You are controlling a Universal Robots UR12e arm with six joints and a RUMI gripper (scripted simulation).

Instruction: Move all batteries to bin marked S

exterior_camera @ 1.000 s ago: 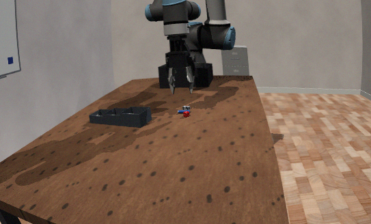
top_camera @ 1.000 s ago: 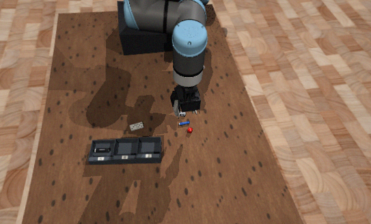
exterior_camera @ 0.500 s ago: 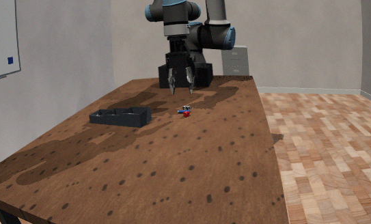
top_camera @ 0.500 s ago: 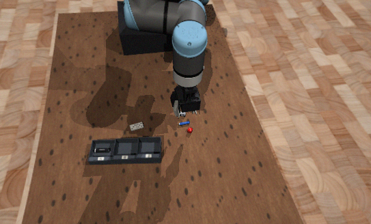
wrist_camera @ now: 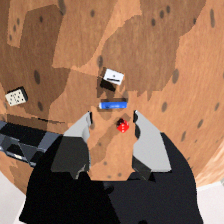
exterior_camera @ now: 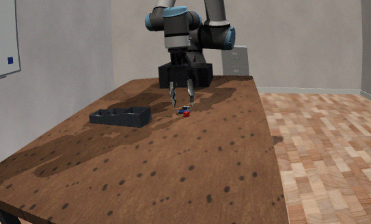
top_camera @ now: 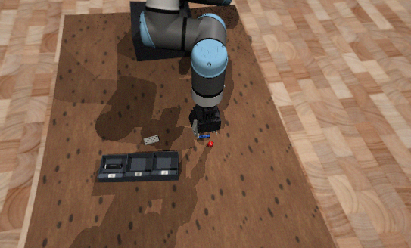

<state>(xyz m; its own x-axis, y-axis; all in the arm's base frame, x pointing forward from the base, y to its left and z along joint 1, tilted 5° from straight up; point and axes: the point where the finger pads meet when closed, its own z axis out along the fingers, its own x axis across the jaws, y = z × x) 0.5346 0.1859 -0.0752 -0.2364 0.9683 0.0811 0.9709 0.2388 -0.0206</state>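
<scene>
A small blue battery (top_camera: pixel 203 136) lies on the brown table; it also shows in the exterior view (exterior_camera: pixel 184 110) and the wrist view (wrist_camera: pixel 113 105). My gripper (top_camera: pixel 204 131) (exterior_camera: pixel 182 102) (wrist_camera: pixel 112 111) hangs just above it, fingers pointing down and partly apart, with nothing between them. The dark three-compartment bin row (top_camera: pixel 138 166) (exterior_camera: pixel 120 116) stands upright to the left, and its edge shows in the wrist view (wrist_camera: pixel 25 142). Its left compartment holds a dark object (top_camera: pixel 113 165). I cannot read the bin labels.
A small red object (top_camera: pixel 210 144) (wrist_camera: pixel 123 126) lies right beside the battery. A small white-and-black block (wrist_camera: pixel 112 78) lies just beyond the battery. A white dotted tile (top_camera: pixel 151 140) (wrist_camera: pixel 16 97) lies between the gripper and the bins.
</scene>
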